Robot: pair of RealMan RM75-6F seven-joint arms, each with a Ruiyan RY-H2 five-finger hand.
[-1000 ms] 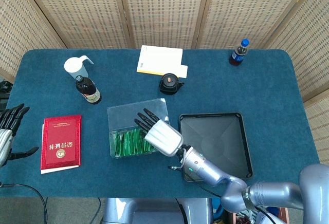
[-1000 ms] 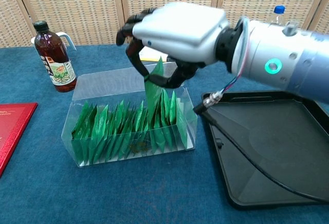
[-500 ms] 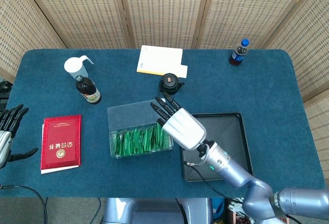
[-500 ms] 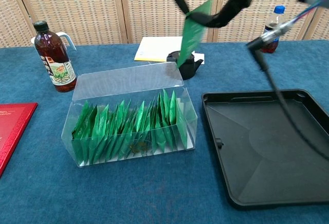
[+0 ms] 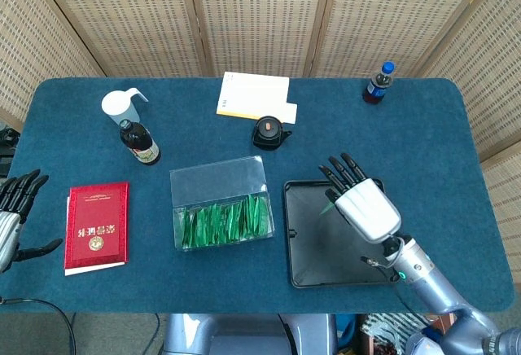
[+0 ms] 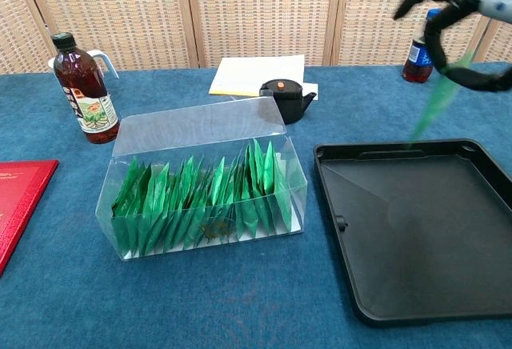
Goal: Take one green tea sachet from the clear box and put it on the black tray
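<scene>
My right hand (image 5: pixel 361 199) (image 6: pixel 456 21) hangs above the black tray (image 5: pixel 303 257) (image 6: pixel 416 285) and pinches one green tea sachet (image 6: pixel 438 99) (image 5: pixel 329 202), which dangles over the tray's far side without touching it. The clear box (image 5: pixel 220 203) (image 6: pixel 200 185) stands left of the tray, with several green sachets upright in a row inside. My left hand (image 5: pixel 15 212) rests open above the table's left end, far from the box, and shows only in the head view.
A red booklet (image 5: pixel 98 226) lies at the front left. A dark bottle (image 5: pixel 139 142) and a white jug (image 5: pixel 120 105) stand at the back left. A black teapot (image 5: pixel 269 133), a pale paper (image 5: pixel 252 96) and a blue-capped bottle (image 5: pixel 378 83) stand at the back.
My right hand lifted the sachet out of the clear box and carried it right, to above the black tray. The left hand stayed in place.
</scene>
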